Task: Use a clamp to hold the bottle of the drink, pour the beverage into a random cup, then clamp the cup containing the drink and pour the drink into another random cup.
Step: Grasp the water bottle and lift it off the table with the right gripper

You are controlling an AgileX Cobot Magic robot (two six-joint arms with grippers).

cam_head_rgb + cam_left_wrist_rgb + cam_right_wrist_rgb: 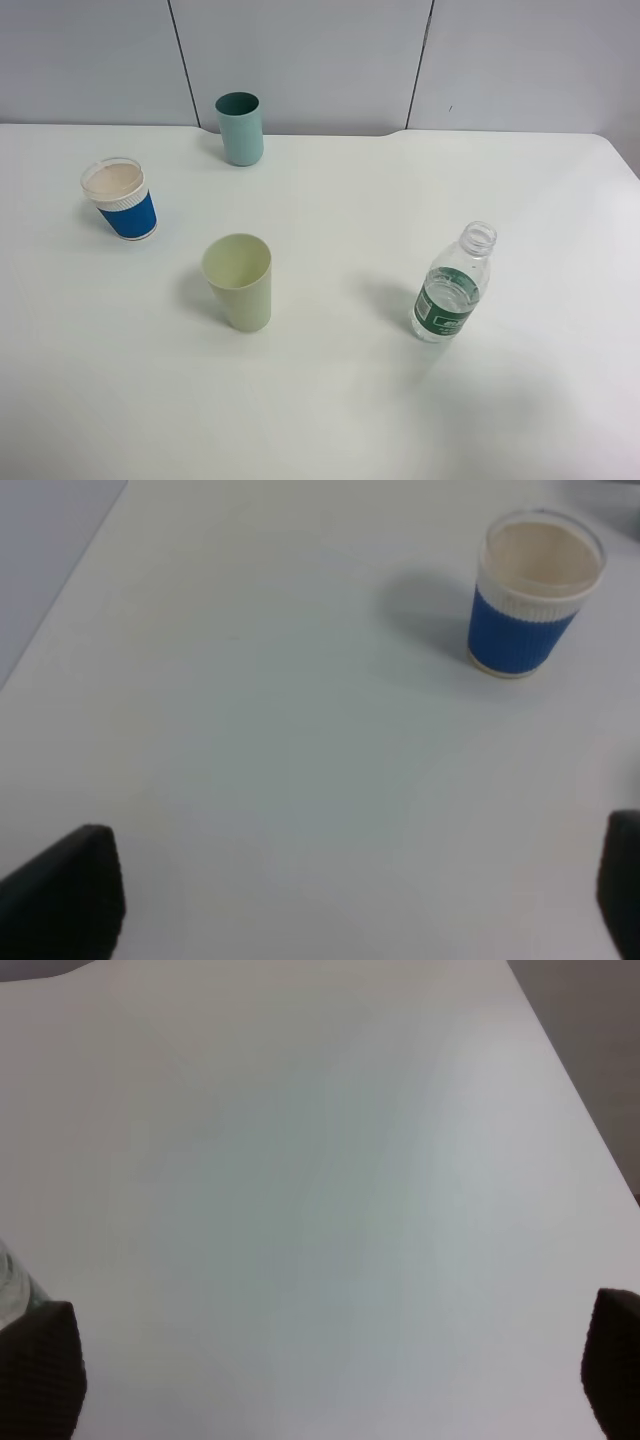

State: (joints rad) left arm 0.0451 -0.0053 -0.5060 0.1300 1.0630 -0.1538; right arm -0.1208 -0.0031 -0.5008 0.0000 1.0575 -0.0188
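The left gripper (340, 905) hangs with its jaws spread wide above the white table (250, 730), and the right gripper (325, 1375) is spread just as wide. In the high view, the capless bottle (452, 290) stands upright, well right of the pale yellow-green cup (240, 282). The blue paper cup (121, 199) stands behind and left of that cup, and the teal cup (240, 128) stands farther behind it.

Bright, even light fills the high view, which is sharp – the white table (330, 400) is nearly washed out. Soft shadows fall left of the pale yellow-green cup (240, 285) and the bottle (452, 285). Both wrist views are greyer and hazy: the blue cup (525, 600) is soft-edged, and the fingertips of the left gripper (345, 890) and right gripper (330, 1370) are dark blurs
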